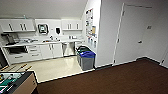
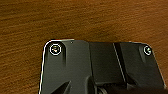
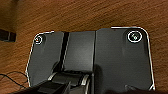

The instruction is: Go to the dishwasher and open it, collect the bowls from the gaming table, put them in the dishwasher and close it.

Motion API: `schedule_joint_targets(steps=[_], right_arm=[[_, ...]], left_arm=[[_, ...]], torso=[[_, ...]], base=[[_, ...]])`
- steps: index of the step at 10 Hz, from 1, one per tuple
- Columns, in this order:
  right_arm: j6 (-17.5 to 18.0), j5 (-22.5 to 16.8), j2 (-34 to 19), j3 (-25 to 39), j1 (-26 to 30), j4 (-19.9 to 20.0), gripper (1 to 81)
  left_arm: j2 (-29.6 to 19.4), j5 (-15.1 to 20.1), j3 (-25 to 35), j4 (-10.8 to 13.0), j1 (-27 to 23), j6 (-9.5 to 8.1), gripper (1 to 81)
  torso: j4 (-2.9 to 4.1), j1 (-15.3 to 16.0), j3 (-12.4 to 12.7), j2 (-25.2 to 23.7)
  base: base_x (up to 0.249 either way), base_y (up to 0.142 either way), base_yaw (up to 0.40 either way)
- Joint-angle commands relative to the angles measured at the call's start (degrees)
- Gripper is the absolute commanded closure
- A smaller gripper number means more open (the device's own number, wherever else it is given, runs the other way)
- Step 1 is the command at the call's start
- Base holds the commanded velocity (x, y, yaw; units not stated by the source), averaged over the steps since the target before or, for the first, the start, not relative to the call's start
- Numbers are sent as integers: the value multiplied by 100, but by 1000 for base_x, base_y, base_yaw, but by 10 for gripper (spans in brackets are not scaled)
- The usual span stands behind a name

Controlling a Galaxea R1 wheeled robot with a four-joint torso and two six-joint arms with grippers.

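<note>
The dishwasher (image 1: 68,49), its grey steel front shut, sits under the kitchenette counter (image 1: 37,43) at the far wall, between white cabinet doors (image 1: 52,50) on one side and the corner by the noticeboard wall on the other. It lies ahead of me and to my left, well apart, across dark carpet (image 1: 112,80) and then a pale kitchen floor (image 1: 55,67). Its front faces out into the room, roughly toward me, and its width runs along the counter line. A grey bin with a blue lid (image 1: 87,59) stands just right of the straight path to it. A table-football table (image 1: 13,82) shows at my near left. Judging by the bearing, my left arm is on the nearer side, though both hang over a brown wood-grain surface. Whether my grippers' fingers are apart or together, I cannot tell.
</note>
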Motion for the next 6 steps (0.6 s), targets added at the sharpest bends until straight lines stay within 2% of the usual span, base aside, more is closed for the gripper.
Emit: schedule_joint_targets(steps=[1, 3, 6], right_arm=[[-2, -285, 7, 15, 319, -34, 10], [-10, -285, -2, 5, 310, -34, 10], [-10, -285, -2, 5, 310, -34, 10]], left_arm=[[24, 231, -24, -39, -296, -18, 10], [15, 231, -24, -47, -304, -18, 10], [24, 231, -24, -39, -296, -18, 10]], torso=[[0, 0, 0, 0], [0, -1, 0, -2], [0, 0, 0, 2]], base=[[95, 77, 0], [93, 88, 0], [92, 120, 0]])
